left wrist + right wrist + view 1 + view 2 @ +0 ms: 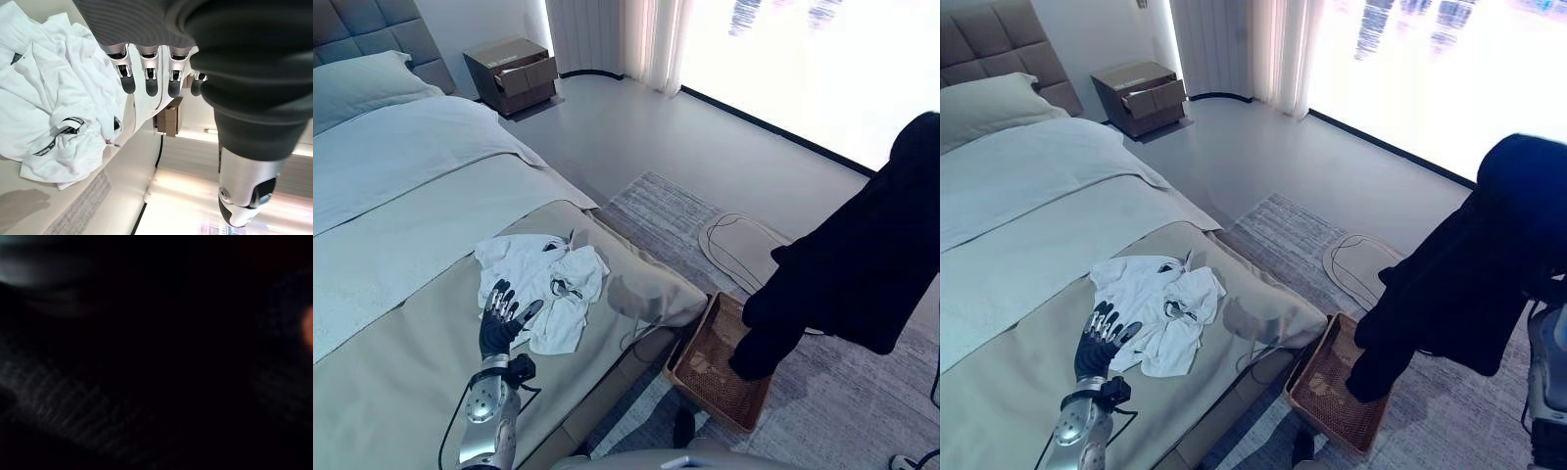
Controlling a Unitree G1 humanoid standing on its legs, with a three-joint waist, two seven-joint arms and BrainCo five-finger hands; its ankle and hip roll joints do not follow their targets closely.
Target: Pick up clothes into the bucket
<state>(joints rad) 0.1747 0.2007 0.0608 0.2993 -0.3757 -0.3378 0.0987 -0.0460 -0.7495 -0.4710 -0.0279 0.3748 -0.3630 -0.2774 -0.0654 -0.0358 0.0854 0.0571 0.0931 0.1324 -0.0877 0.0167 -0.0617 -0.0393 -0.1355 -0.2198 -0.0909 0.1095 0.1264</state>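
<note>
Overhead, the left hand (501,318) hovers with fingers spread at the 7 o'clock edge of the crumpled white cotton garment (546,284) on the beige-covered bed (391,382), while a black garment (862,264) hangs at 3 o'clock, its hem in the brown woven bucket (717,364); the right hand is closed, holding the black garment up.

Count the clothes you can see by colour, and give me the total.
White: 1, the white garment crumpled on the bed just beyond the open left hand.
Dark: 1, the dark garment hanging with its lower end over the brown basket.
Total: 2.
</note>
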